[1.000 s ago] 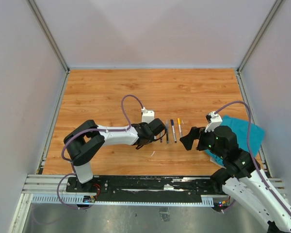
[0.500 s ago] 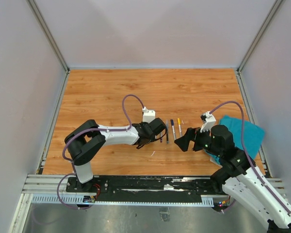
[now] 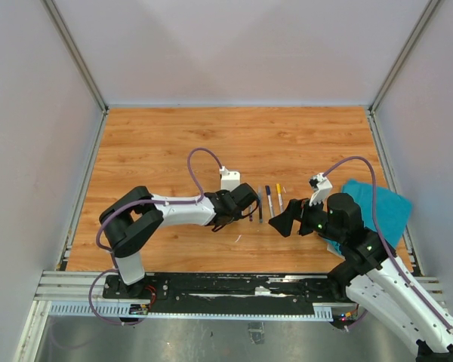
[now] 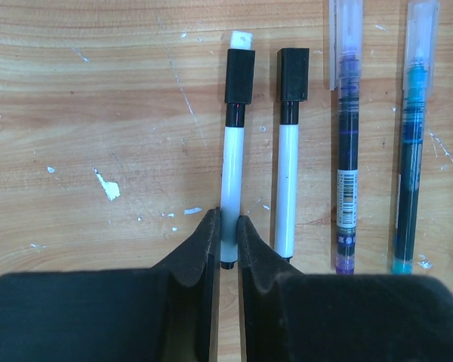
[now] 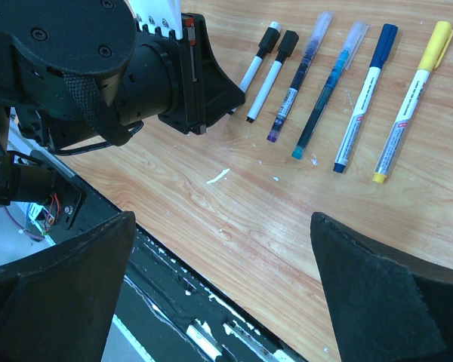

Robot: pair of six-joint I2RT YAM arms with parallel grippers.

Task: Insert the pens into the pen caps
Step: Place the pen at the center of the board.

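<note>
My left gripper point(image 4: 225, 230) is pinched on the near end of a white pen point(image 4: 232, 162), with the fingers point(image 4: 204, 249) pressed against the barrel from both sides. The pen lies flat on the wooden table point(image 4: 98, 90). Its black cap point(image 4: 239, 75) is on the far end and has a white tip. Just to the right lies a second white pen point(image 4: 287, 177), parallel and not touching, with a second black cap point(image 4: 292, 74) on its far end. Further right are a purple pen point(image 4: 347, 151) and a teal pen point(image 4: 410, 151), both under clear caps.

My right gripper point(image 5: 220, 226) hangs above the table on the near side of the row, fingers spread wide and holding nothing. In its wrist view the row continues right with a blue-capped pen point(image 5: 362, 102) and a yellow-capped pen point(image 5: 409, 105). All six pens lie side by side and apart. A white scrap point(image 5: 217, 176) sits on the wood just near of the row. A teal cloth point(image 3: 377, 207) lies by the right edge, partly under my right arm.
</note>
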